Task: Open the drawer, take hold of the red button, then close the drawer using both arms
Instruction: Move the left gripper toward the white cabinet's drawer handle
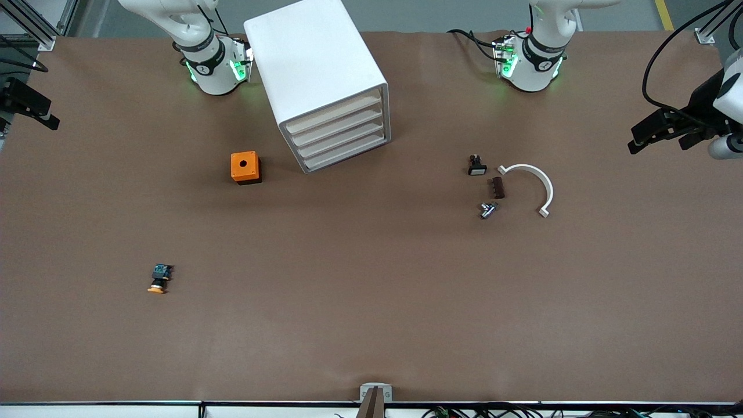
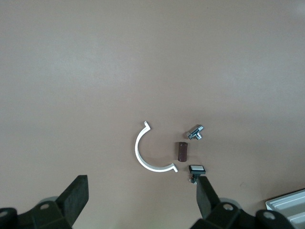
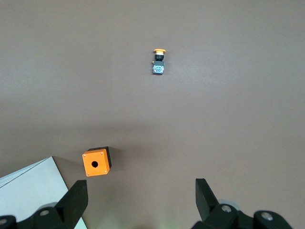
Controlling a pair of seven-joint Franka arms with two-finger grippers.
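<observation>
Front view shows a wide brown table (image 1: 371, 302) with a tall white plastic cabinet of four drawers (image 1: 325, 75) between the two arm bases. All four drawers are pushed in. The small button with the red cap is nowhere to be seen, so I think it is hiding in one of the drawers.

The left pincer (image 2: 142, 190) hangs wide open and empty, high over the left arm's end of the table. Under it lie a white curved half ring (image 2: 143, 155), a little brown block (image 2: 182, 151), a shiny metal bit (image 2: 196, 132) and a tiny black switch with a white face (image 2: 196, 169).

The right pincer (image 3: 140, 191) is wide open and empty too, high over the right arm's end. It looks down on a small orange box with a round hole (image 3: 96, 162) and a button with a yellow-orange cap (image 3: 158, 61). That one is the wrong button.

The red button should be light, hard and a bit slippery on its round cap. Pinching the flat sides of its black body looks safest
</observation>
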